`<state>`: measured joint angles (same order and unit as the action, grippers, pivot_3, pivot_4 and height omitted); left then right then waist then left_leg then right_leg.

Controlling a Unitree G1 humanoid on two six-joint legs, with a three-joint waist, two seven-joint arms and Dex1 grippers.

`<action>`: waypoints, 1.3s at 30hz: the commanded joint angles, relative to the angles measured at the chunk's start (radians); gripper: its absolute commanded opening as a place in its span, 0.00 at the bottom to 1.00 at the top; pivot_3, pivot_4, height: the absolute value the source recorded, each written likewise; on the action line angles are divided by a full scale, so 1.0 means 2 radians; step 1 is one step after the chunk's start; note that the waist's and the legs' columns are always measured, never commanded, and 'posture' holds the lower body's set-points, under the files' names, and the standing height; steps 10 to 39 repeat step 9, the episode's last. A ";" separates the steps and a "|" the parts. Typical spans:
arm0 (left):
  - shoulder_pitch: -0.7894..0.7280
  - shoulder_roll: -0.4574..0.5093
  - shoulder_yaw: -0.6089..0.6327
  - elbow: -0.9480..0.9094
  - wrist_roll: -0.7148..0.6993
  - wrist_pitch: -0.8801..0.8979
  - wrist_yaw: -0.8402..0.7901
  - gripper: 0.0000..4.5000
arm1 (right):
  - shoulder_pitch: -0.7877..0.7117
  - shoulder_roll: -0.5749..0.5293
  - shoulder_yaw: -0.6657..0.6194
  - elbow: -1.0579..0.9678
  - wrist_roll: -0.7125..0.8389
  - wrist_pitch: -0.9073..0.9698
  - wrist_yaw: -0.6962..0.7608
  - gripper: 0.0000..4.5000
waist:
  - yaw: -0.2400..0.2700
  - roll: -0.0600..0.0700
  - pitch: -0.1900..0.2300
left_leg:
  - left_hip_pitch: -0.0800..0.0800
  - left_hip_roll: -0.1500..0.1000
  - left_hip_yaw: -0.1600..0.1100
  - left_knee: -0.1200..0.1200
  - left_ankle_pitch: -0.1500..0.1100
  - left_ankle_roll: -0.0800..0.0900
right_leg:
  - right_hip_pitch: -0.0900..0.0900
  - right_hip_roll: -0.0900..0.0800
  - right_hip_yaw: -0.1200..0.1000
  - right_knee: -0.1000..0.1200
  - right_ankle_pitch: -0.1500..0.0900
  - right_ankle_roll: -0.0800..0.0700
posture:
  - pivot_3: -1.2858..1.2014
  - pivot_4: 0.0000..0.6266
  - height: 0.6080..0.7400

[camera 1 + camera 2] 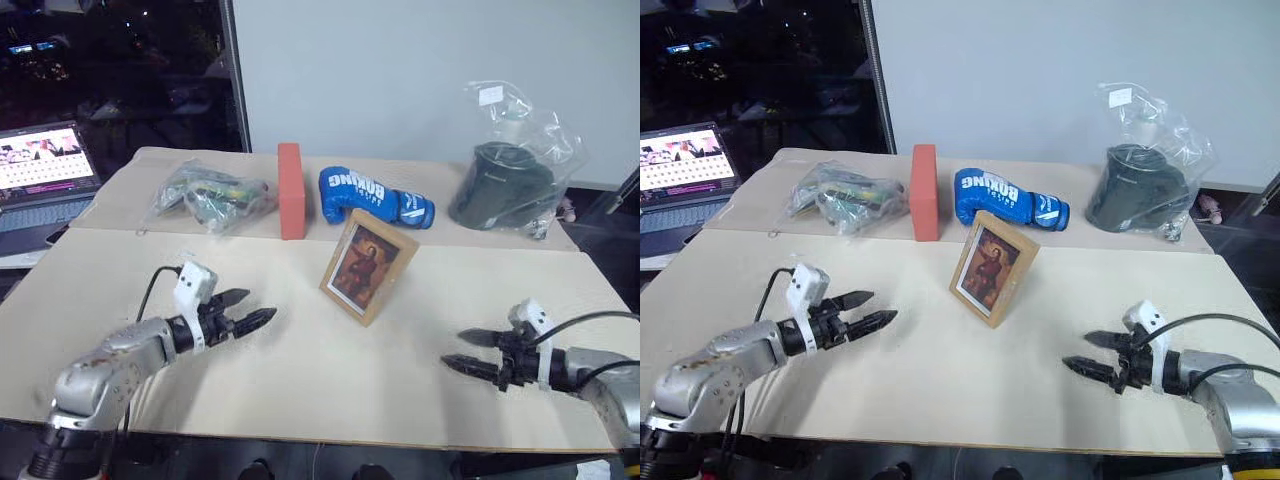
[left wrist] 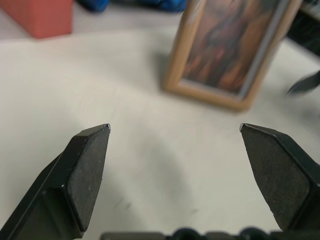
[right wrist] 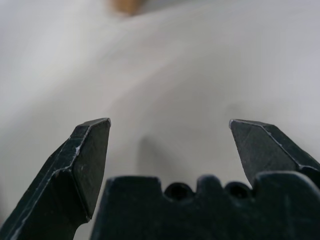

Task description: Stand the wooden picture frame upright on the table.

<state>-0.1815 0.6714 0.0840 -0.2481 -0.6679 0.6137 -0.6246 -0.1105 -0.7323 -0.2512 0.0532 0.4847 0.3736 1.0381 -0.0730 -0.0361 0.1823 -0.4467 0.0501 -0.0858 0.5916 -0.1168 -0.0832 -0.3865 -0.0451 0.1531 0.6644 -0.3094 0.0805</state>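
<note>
**Frame's up — watch the pull-back**

Both grippers sit low at the near edge of the desk [image 1: 300, 400], fingers spread wide, nothing held. Left gripper [image 1: 252, 308] points in twd the frame from the left; right gripper [image 1: 462, 350] points in from the right. Each is well apart from the frame.

Wooden picture frame [image 1: 367, 272] stands on the near desk section, approx centre, tilted back a bit, portrait side facing the camera. Its back and stand are hidden, so can't tell how firmly it's propped. Judging by the pose, task looks done or v. close.

Risks from here, as I read it:
- Any sweep inward by either arm could clip the frame's edge and tip it backwards; it's a light thing resting on a narrow base.
- If the stand isn't fully out, a jolt to the desk may be enough to fold it flat.
- Behind it, w/ a gap, sit the red block [image 1: 290, 190] and blue boxing glove [image 1: 372, 198]; a fall backwards might land near them.

Safest bet: withdraw arms outward and up, not across.
</note>
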 commanded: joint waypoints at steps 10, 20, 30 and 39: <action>0.024 -0.001 0.000 0.033 0.092 -0.100 -0.045 1.00 | 0.025 0.059 -0.037 -0.079 -0.011 -0.058 -0.097 0.99 | 0.005 0.000 0.000 | 0.000 0.000 0.000 0.000 0.000 0.000 | 0.001 0.000 0.000 0.000 0.000 -0.001 | 0.52 0.24 1.00; 0.024 -0.001 0.000 0.033 0.092 -0.100 -0.045 1.00 | 0.025 0.059 -0.037 -0.079 -0.011 -0.058 -0.097 0.99 | 0.005 0.000 0.000 | 0.000 0.000 0.000 0.000 0.000 0.000 | 0.001 0.000 0.000 0.000 0.000 -0.001 | 0.52 0.24 1.00; 0.024 -0.001 0.000 0.033 0.092 -0.100 -0.045 1.00 | 0.025 0.059 -0.037 -0.079 -0.011 -0.058 -0.097 0.99 | 0.005 0.000 0.000 | 0.000 0.000 0.000 0.000 0.000 0.000 | 0.001 0.000 0.000 0.000 0.000 -0.001 | 0.52 0.24 1.00; 0.024 -0.001 0.000 0.033 0.092 -0.100 -0.045 1.00 | 0.025 0.059 -0.037 -0.079 -0.011 -0.058 -0.097 0.99 | 0.005 0.000 0.000 | 0.000 0.000 0.000 0.000 0.000 0.000 | 0.001 0.000 0.000 0.000 0.000 -0.001 | 0.52 0.24 1.00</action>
